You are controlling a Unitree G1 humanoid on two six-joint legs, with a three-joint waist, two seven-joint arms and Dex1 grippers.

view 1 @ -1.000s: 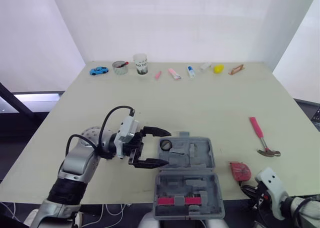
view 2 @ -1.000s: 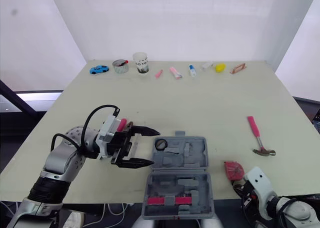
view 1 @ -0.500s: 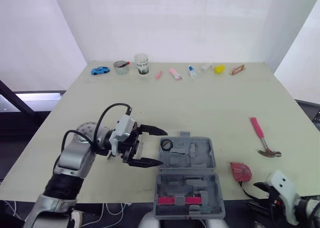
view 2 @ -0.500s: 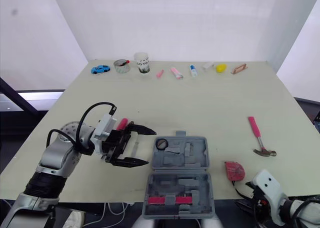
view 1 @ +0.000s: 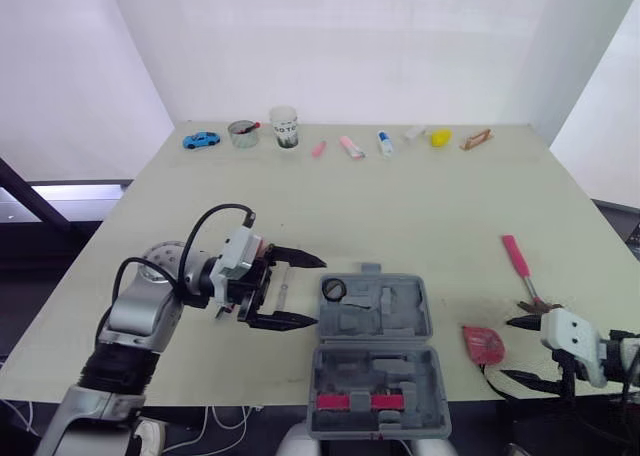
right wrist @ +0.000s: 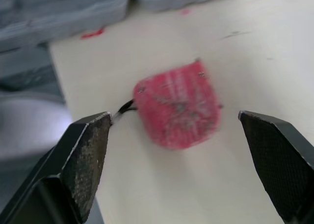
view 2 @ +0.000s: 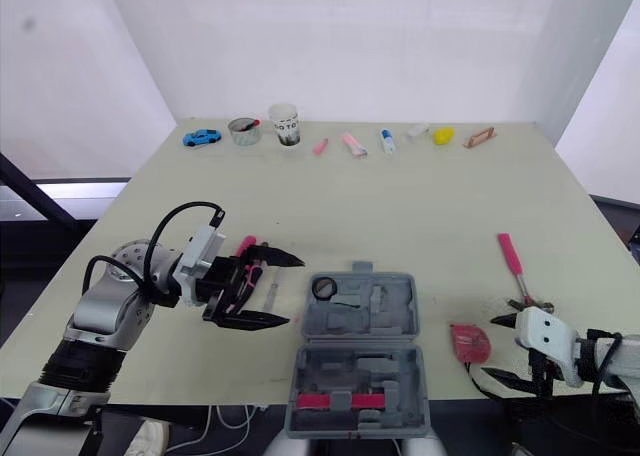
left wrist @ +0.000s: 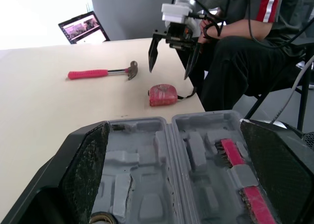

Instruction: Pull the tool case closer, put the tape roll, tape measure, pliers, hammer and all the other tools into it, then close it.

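The grey tool case [view 1: 372,351] is lying open at the near edge of the tabletop [view 1: 400,206], with the tape roll [view 1: 333,289] sitting in its far-left pocket. The left claw [view 1: 318,292] is hovering just beside the case's left side, its fingers spread wide apart. The right claw [view 1: 507,348] is gaping too, pointing at the red tape measure [view 1: 482,344], which is resting just right of the case. The pink-handled hammer [view 1: 522,269] is lying farther back.
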